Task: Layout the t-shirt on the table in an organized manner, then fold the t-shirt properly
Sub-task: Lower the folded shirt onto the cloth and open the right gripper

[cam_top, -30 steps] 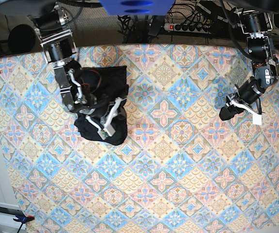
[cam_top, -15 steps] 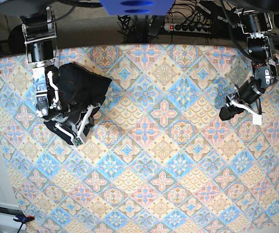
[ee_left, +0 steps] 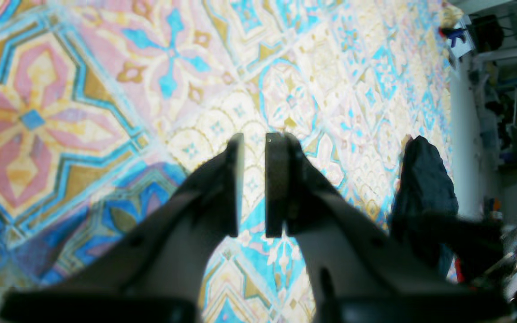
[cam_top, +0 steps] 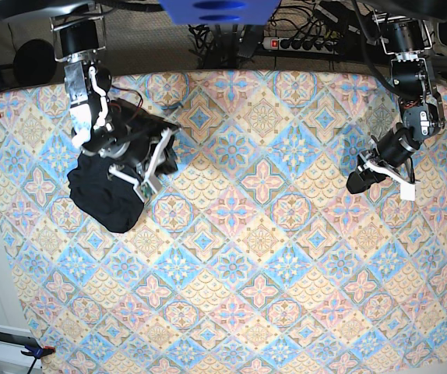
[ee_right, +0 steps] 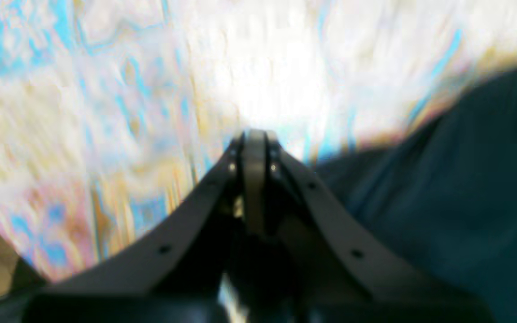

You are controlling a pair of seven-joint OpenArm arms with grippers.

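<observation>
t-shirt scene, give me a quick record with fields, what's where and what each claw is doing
garment: plain black soft fabric t-shirt, bunched in a heap, not laid out
garment place: near one side edge of the table, on the right arm's side
surface: table under a pastel diamond floral tile cloth
right claw: shut, jaws together, at the heap; whether it pinches fabric cannot be told
left claw: narrow gap between jaws, holding nothing, over bare cloth far from the garment
folding: not begun

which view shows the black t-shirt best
The base view: the whole bunched t-shirt shows under the right arm. The right wrist view gives only a blurred dark patch, and the left wrist view a small distant lump.
</observation>
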